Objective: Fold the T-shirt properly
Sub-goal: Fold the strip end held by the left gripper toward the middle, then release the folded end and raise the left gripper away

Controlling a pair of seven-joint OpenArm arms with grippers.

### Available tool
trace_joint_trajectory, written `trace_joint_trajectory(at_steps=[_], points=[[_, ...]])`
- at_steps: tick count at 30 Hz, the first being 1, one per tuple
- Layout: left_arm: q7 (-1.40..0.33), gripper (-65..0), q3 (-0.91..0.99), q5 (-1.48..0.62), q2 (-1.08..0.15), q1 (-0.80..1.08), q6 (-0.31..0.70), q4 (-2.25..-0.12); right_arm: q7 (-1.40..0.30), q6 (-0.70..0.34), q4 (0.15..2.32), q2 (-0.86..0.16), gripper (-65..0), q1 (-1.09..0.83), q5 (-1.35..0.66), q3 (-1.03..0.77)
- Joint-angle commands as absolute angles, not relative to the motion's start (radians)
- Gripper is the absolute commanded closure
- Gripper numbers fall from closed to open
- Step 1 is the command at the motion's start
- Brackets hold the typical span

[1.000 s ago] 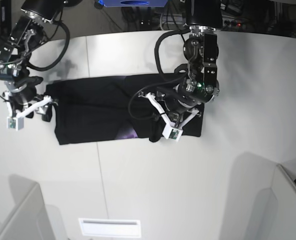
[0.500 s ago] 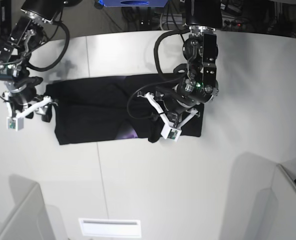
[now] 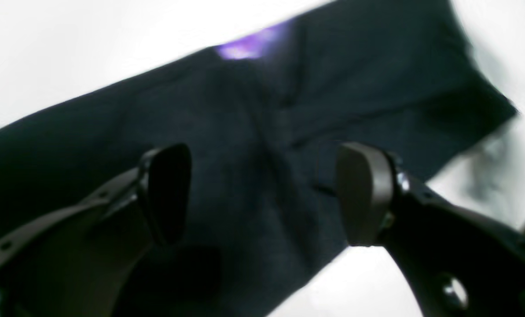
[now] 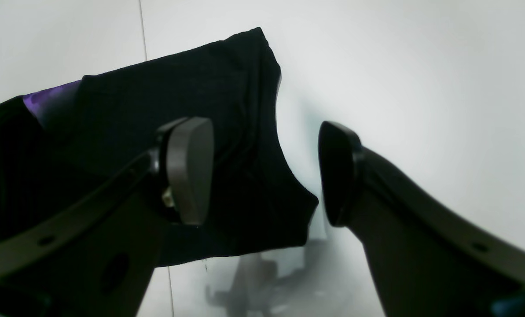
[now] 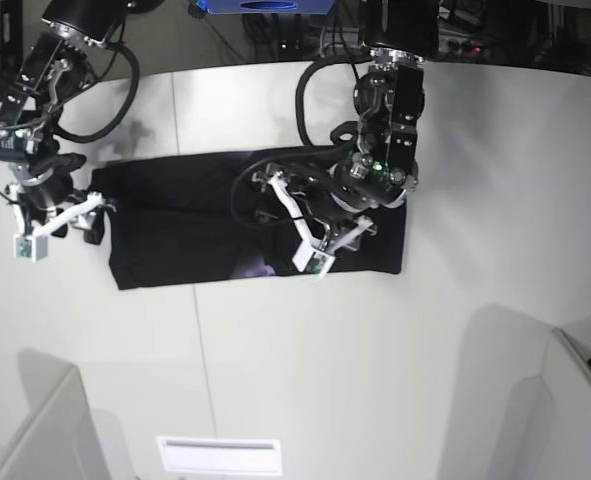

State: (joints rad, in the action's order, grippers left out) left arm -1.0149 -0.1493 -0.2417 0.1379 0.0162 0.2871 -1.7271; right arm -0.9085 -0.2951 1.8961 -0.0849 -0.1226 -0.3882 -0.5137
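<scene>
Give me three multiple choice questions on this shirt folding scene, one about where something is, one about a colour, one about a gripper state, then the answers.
1. Where is the right gripper?
A. by a corner of the T-shirt
B. mid-shirt
C. off the table

2. What colour print peeks from the black cloth?
A. green
B. purple
C. yellow

3. How is the left gripper?
A. shut on the shirt
B. shut on nothing
C. open over the shirt

Answers: 1 A, the right wrist view shows a shirt corner between its pads. 2 B, a purple patch shows at a fold. 3 C, its fingers stand apart with nothing pinched.
</scene>
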Motion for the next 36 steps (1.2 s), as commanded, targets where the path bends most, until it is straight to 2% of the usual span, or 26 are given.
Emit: trace_joint_trajectory(at_steps=[1, 5, 6, 7, 9, 11, 13, 16, 22, 26, 30, 36], points=[[-0.998, -49.4, -0.166, -0.257, 0.147, -0.001, 0.291, -1.741, -0.885, -0.297, 1.913, -0.099, -36.3, -0.110, -0.398, -0.515], [-0.998, -48.5, -0.150, -0.259, 0.145, 0.002, 0.291, -1.773, -0.888, -0.297, 1.913, -0.099, -36.5, -0.110, -0.398, -0.518], [-0.998, -45.6, -0.116, -0.259, 0.145, 0.012, 0.291, -1.797, -0.903, -0.297, 1.913, -0.099, -36.6, -0.105, -0.397, -0.519], [-1.000, -40.3, -0.070, -0.259, 0.143, 0.016, 0.291, -1.830, -0.928, -0.297, 1.913, -0.099, -36.8, -0.102, -0.400, -0.521], [-1.001, -23.7, 0.027, -0.259, 0.142, 0.047, 0.291, -1.886, -0.989, -0.297, 1.913, -0.099, -36.9, -0.077, -0.401, -0.521], [-1.001, -0.5, 0.145, -0.257, 0.133, 0.076, 0.292, -1.928, -1.061, -0.297, 1.910, -0.099, -38.7, -0.041, -0.401, -0.522], [-1.001, 0.0, 0.246, -0.257, 0.102, 0.099, 0.292, -1.940, -1.130, -0.297, 1.908, -0.091, -43.1, -0.002, -0.401, -0.524], [-1.000, 0.0, 0.338, -0.257, 0.021, 0.133, 0.315, -1.936, -1.198, -0.297, 1.888, -0.088, -45.0, 0.050, -0.401, -0.524], [-0.997, 0.0, 0.565, -0.257, -0.064, 0.200, 0.533, -1.936, -1.302, -0.302, 1.560, -0.099, -45.5, 0.213, -0.409, -0.621], [-0.997, 0.0, 0.714, -0.257, -0.065, 0.200, 0.619, -1.934, -1.302, -0.372, 1.323, -0.168, -45.5, 0.277, -0.512, -0.671], [-0.997, 0.0, 0.731, -0.251, -0.084, 0.209, 0.642, -1.933, -1.283, -0.372, 1.207, -0.220, -45.5, 0.294, -0.575, -0.664], [-0.997, 0.0, 0.722, -0.255, -0.079, 0.209, 0.642, -1.903, -1.257, -0.383, 1.115, -0.219, -45.5, 0.294, -0.578, -0.662]])
